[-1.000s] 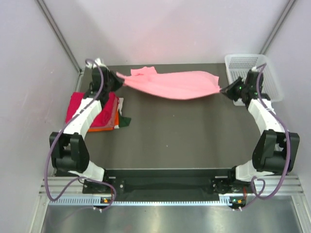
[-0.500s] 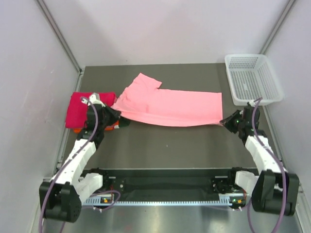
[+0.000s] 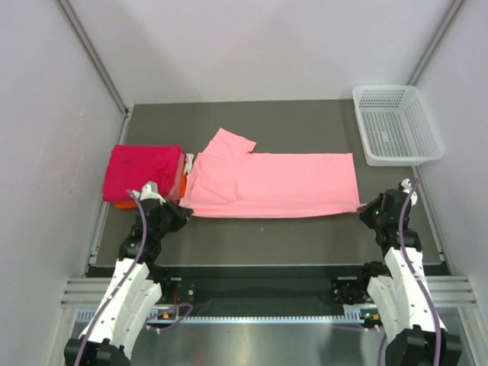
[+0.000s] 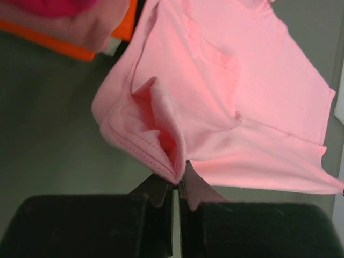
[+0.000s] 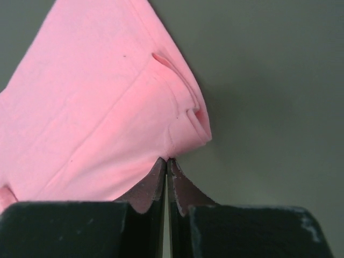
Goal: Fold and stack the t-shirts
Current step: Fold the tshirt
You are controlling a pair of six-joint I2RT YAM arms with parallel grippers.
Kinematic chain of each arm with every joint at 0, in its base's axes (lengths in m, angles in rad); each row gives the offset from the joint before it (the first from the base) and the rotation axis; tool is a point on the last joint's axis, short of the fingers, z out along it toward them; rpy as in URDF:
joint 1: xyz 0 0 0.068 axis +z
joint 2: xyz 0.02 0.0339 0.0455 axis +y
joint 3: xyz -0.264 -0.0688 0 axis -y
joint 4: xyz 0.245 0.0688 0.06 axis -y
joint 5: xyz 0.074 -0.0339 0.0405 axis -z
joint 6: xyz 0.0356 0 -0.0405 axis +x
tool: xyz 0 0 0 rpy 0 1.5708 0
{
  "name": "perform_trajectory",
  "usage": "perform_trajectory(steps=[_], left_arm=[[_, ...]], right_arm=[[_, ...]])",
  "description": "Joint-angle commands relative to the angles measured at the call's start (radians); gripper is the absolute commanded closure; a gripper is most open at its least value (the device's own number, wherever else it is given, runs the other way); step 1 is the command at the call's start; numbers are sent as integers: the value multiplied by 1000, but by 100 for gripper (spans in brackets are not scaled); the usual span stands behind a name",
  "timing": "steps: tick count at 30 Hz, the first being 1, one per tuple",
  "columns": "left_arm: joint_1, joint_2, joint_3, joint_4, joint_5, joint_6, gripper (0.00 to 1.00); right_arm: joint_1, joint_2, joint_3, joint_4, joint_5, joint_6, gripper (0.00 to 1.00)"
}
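Observation:
The salmon-pink t-shirt (image 3: 271,183) is stretched across the middle of the table, one sleeve pointing to the far left. My left gripper (image 3: 183,216) is shut on the shirt's near left corner (image 4: 161,156). My right gripper (image 3: 366,210) is shut on its near right corner (image 5: 177,134). A folded magenta-red t-shirt (image 3: 145,171) lies on a folded orange one (image 3: 130,204) at the left, right beside the pink shirt; both show in the left wrist view (image 4: 70,21).
A white mesh basket (image 3: 396,126) stands at the far right corner. Grey walls close in the table on the left, back and right. Bare dark table (image 3: 274,236) lies between the shirt and the near edge.
Both grippers have pulled the pink shirt from the far side of the table toward the near edge and lowered it. Its far part now lies flat instead of hanging between them.

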Motion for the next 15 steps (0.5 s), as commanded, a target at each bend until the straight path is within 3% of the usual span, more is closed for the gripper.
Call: perform_trajectory(steps=[1, 3, 5, 6, 8, 9, 10, 11, 12, 15], left_arm=[[-2, -59, -46, -67, 24, -51, 100], [-2, -74, -54, -93, 6, -52, 95], [-4, -83, -41, -124, -3, -52, 72], [-4, -85, -37, -130, -6, -60, 53], [-4, -85, -8, -169, -29, -71, 36], [-4, -83, 8, -182, -49, -72, 21], [-4, -79, 18, -190, -51, -77, 2], [-4, -71, 32, -188, -46, -84, 1], [-4, -57, 57, -202, -27, -91, 1], [-4, 22, 208, -288, -25, -59, 1]], right_arm=[[-16, 21, 1, -25, 74, 17, 99], [-16, 15, 0, -33, 80, 26, 95], [-16, -18, -8, -43, 86, 42, 81], [-16, -34, -7, -57, 100, 48, 70], [-16, -90, 0, -77, 121, 51, 61], [-16, -110, 15, -88, 146, 56, 47], [-16, -127, 30, -121, 161, 60, 40], [-15, -149, 50, -138, 170, 57, 36], [-15, -161, 91, -148, 173, 46, 24], [-15, -158, 173, -151, 177, -27, 22]])
